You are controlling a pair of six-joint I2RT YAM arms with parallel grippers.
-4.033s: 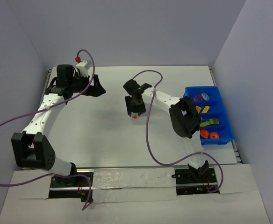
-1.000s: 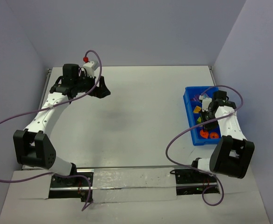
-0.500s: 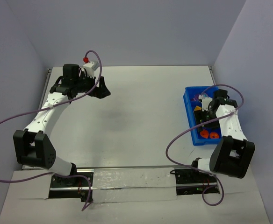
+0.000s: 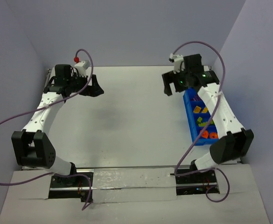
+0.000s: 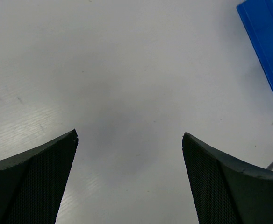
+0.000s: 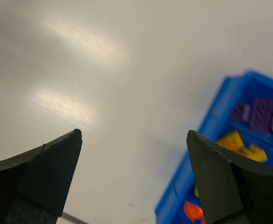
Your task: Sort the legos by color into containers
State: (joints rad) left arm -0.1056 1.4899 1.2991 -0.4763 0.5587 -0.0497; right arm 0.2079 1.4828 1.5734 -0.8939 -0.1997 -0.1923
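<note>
While the right hand [image 4: 173, 88] hangs above the white worktop [image 4: 136, 116] with its jaws spread wide and nothing between them, the blue tray [image 4: 192, 132] sits just beside it, toward the worktop's right edge. In the top view the hand is off the tray's far left corner, and the right arm reaches across the tray's far end, hiding part of it. All the legos in view lie inside the tray, none of them in a hand: yellow pieces [image 4: 201, 110] in one compartment, green bricks [image 4: 201, 122] in the next one nearer the arm bases, and orange pieces [image 4: 210, 135] in the nearest.

From the right wrist, the right hand [image 6: 133, 134] looks down on bare worktop, with the tray [image 6: 192, 168] to the right, partly behind the right finger. Purple bricks [image 6: 257, 112] lie in its far compartment, yellow pieces [image 6: 241, 145] in the next, and an orange piece [image 6: 191, 212] shows at the bottom edge.

The left hand [image 4: 91, 87] is released too, jaws wide and empty, over the far left of the worktop, well apart from the tray. Its wrist camera shows only a blue tray wall [image 5: 267, 46] at the upper right, far beyond the left hand [image 5: 129, 136].
</note>
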